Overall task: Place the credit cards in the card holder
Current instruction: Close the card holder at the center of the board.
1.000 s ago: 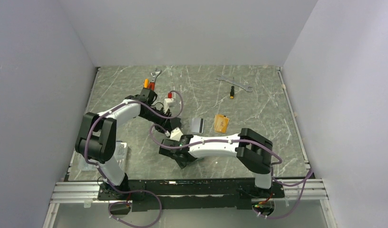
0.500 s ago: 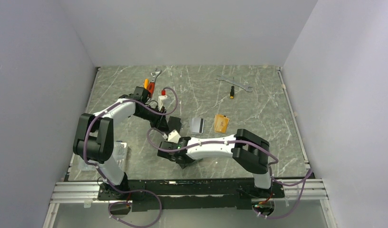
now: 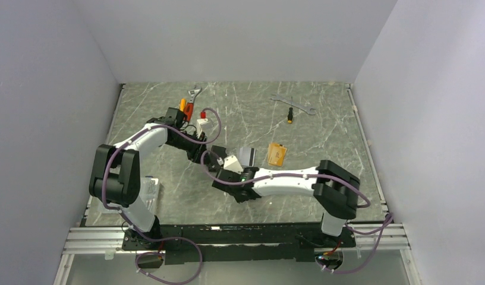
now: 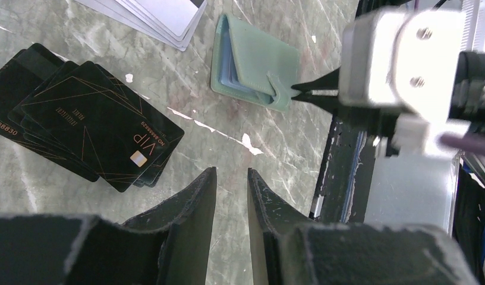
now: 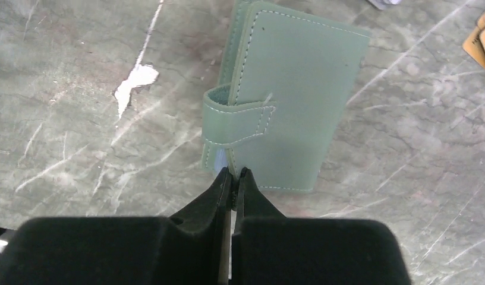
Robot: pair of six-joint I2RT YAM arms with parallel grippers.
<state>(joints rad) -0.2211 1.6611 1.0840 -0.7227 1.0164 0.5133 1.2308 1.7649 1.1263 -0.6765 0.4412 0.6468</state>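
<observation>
Pincer, right (image 5: 232, 173): standing shut, tips meeting at near edge of card holder (image 5: 293, 101), just below snap tab (image 5: 240, 122); cover caught or missed, cannot tell. Card holder: lying folded on desk (image 5: 79, 89), tab wrapping over its edge. Pincer, left (image 4: 231, 175): hanging slightly parted, carrying nothing, near black credit cards (image 4: 91, 119). Handling note: probably working at opening the flap; worth confirming a real bite before lifting, peeling tab upward gently, pinning soft body with the idle pincer against sliding, keeping pockets facing up for cards.
</observation>
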